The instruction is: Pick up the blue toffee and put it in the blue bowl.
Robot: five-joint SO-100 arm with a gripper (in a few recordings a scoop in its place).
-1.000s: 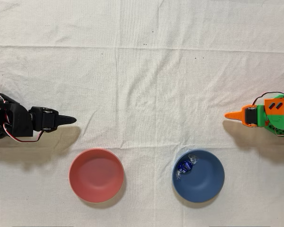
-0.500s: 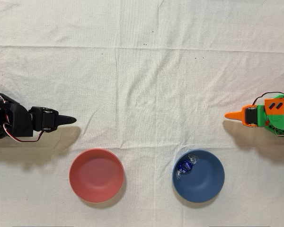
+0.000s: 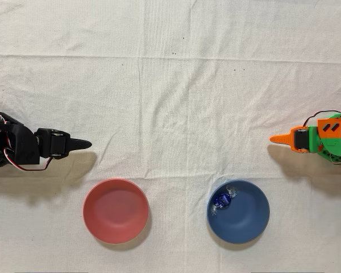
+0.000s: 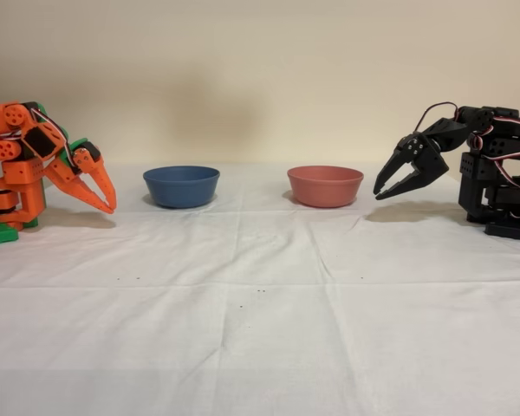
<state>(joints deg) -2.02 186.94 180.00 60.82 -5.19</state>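
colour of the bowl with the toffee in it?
Dark blue bowl; best in the overhead view, toffee near its rim.

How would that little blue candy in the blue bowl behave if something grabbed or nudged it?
The blue toffee looks tiny beside the blue bowl, so it is probably very light. Its body seems round and its foil shiny, so it may slip from a pinch or roll down the bowl's curved inside. The clear twisted ends would likely crumple rather than give a firm hold.

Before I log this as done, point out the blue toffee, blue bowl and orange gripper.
blue toffee (image 3: 221, 199): overhead view, foil centre.
blue bowl (image 3: 251, 217): overhead view, bare inner floor.
orange gripper (image 4: 111, 206): fixed view, between fingertips.
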